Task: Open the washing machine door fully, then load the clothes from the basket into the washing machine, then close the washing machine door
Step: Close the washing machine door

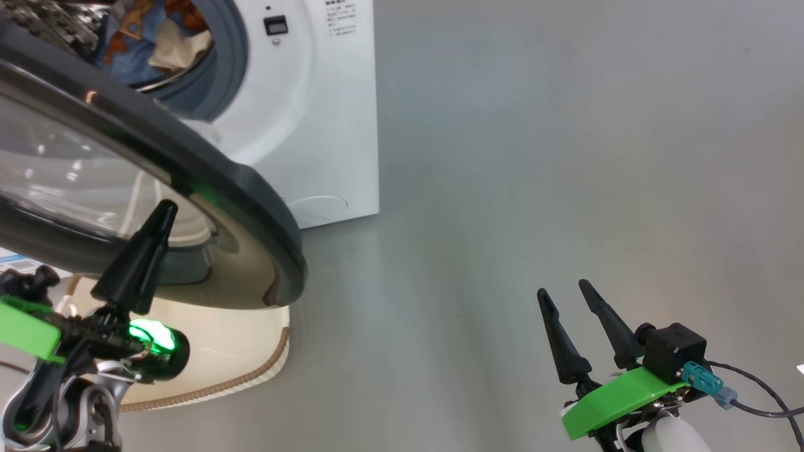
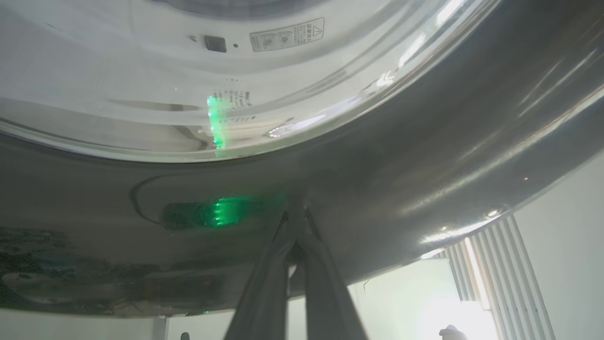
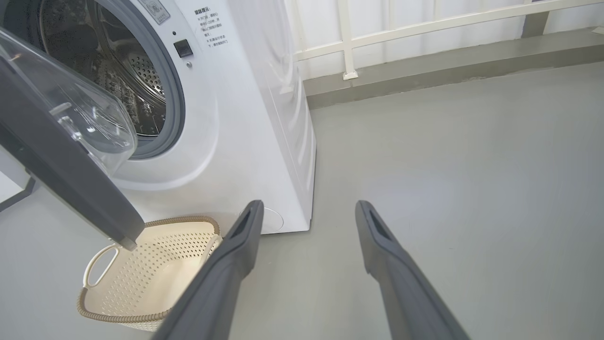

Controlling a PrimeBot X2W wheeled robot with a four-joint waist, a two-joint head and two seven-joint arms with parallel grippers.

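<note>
Grey floor [image 1: 565, 157], white railing [image 3: 349, 42] behind. The washing machine [image 1: 326, 125] stands at eleven o'clock, the clothes [image 1: 151, 37] inside its drum. The black-rimmed washing machine door [image 1: 251, 188] hangs open above the basket [image 3: 155, 264]. The left gripper [image 1: 166, 210], fingers pressed together, touches this rim; the right gripper [image 1: 562, 287], at five o'clock, fingers wide apart, holds nothing.

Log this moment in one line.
clothes: in washing machine | basket: looks empty | washing machine door: open | left gripper: shut, tips at door rim | right gripper: open, empty

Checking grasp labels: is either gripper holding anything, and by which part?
Nothing is held: the left gripper is shut, fingers' tips against the black rim of the washing machine door; the right gripper is open, empty.
</note>
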